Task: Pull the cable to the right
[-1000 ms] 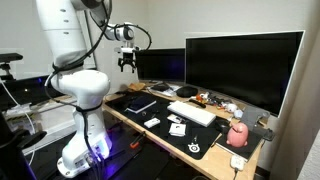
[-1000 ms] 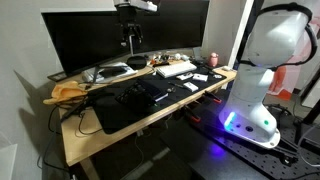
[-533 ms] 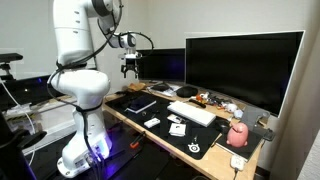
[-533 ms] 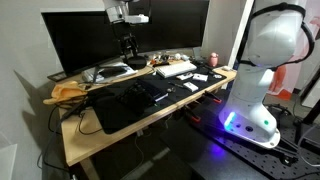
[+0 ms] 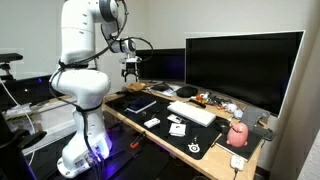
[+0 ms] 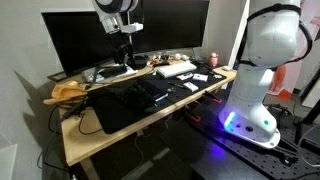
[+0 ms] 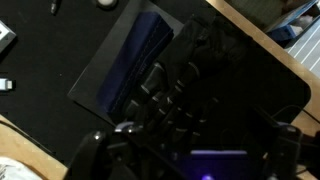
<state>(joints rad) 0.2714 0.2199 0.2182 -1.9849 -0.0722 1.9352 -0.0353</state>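
Note:
My gripper (image 5: 129,68) hangs over the far end of the wooden desk, in front of the smaller monitor; it also shows in an exterior view (image 6: 124,52). Its fingers stand apart and hold nothing. In the wrist view the fingertips (image 7: 95,150) show dimly at the bottom edge, above a dark tangle of what look like black gloves (image 7: 170,85) beside a dark blue pouch (image 7: 130,60). A thin black cable (image 6: 57,115) loops off the desk's end, well away from the gripper.
A large monitor (image 5: 245,65) stands at the desk's back. A white keyboard (image 5: 192,112), a pouch (image 5: 140,104) and small white items lie on a black mat (image 6: 130,105), and a pink object stands on a separate dark pad beside it. Red-handled tools lie near the robot base.
The arm has swung and the gripper has come down from monitor-top height toward the desk surface. Nothing on the desk has moved.

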